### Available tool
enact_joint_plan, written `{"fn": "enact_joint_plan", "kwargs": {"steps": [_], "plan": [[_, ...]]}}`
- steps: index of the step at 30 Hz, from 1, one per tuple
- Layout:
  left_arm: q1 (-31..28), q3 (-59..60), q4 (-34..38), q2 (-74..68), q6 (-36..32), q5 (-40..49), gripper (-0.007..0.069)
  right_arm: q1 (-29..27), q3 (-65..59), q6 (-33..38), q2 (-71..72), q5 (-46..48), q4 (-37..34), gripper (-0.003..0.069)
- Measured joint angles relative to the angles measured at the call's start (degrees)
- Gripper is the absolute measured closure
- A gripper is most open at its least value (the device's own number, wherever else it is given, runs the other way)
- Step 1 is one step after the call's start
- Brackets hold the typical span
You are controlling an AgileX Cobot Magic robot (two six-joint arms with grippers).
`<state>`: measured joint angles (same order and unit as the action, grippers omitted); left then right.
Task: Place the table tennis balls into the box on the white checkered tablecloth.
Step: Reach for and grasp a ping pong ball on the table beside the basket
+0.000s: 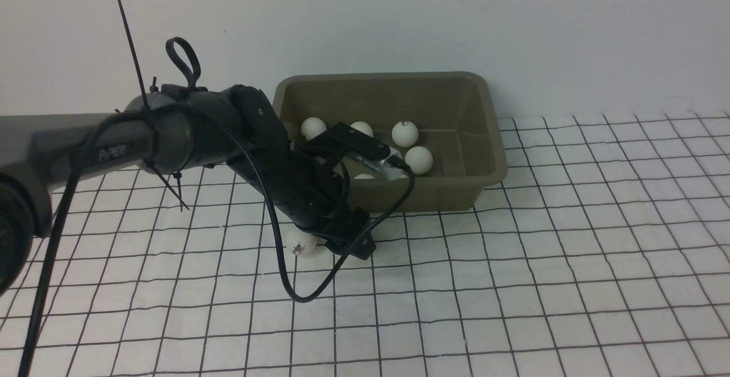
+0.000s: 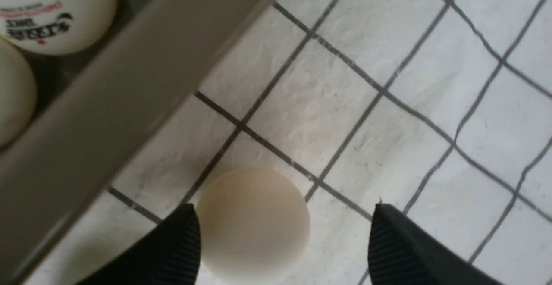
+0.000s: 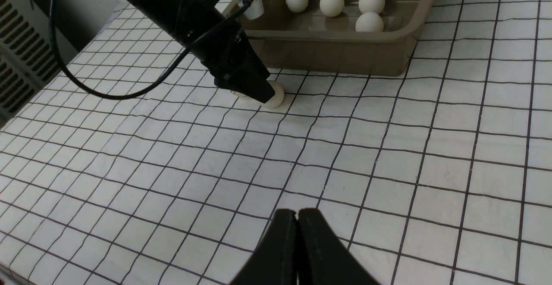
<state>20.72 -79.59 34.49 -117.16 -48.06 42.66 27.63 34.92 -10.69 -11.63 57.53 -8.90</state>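
Front view only: a logo ball (image 1: 300,244) lies on the white checkered tablecloth (image 1: 513,286), just beside the tip of the left arm (image 1: 171,132), on its left. The arm hides what sits between the fingers.
Left wrist view only: a plain ball (image 2: 252,220) lies on the cloth between the ribbed fingertips (image 2: 181,250), just in front of the rim of the box (image 2: 108,104). It touches one pad and stands apart from the other.
Right wrist view only: the right gripper (image 3: 297,233) shows its two fingers pressed together with nothing between them. It hangs over bare cloth, well apart from the box.
Left gripper (image 2: 282,229): the jaws stand wide, straddling the plain ball without clamping it.
Box: an olive-grey tub, upright at the far edge of the cloth, close to the wall (image 1: 513,23).
Box contents: only white balls (image 1: 405,133). The right wrist view gives three in a row toward the far side and one nearer. The front view adds a sliver of another behind the arm. The left wrist view shows two close to the near wall, one printed. The full count cannot be told.
Outside the box: the logo ball and the plain ball, both near its front wall.
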Motion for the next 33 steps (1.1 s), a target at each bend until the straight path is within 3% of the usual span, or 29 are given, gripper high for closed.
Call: {"fn": "enact_joint_plan", "kwargs": {"steps": [33], "plan": [[0.12,0.37,0.71,-0.36,-1.73,-2.35,0.0153,0.00,0.00,0.00,0.00,-0.82,-0.68,0.0676]]}}
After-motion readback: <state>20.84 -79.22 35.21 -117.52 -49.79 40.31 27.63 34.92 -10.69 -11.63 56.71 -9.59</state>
